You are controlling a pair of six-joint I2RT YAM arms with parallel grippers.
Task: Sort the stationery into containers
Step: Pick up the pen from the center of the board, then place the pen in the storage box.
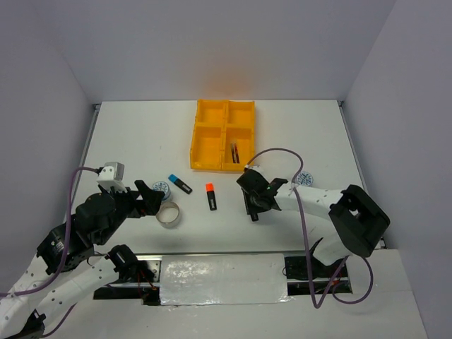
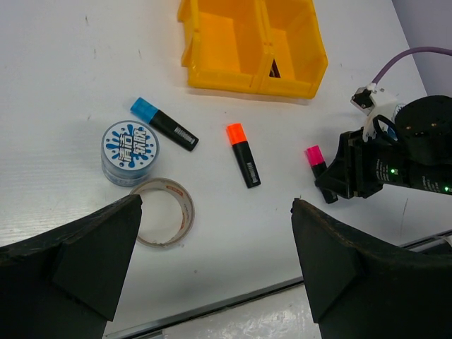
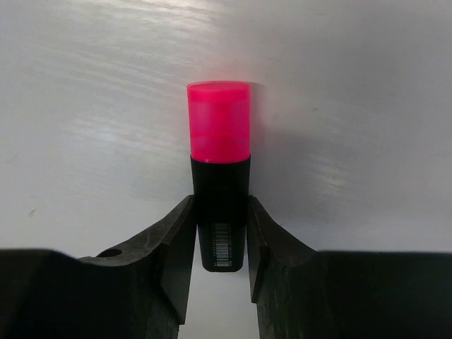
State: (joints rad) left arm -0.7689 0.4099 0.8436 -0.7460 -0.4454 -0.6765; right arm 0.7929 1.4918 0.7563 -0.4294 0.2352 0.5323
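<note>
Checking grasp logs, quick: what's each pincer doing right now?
Left pincer: open, holding nothing.
Right pincer: closed on the pink highlighter, gripping its black body.

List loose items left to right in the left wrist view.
roll → blue highlighter → orange highlighter → pink highlighter → right gripper, shut on the pink one. Tape ring left out: it overlaps the roll and blue highlighter sideways.
</note>
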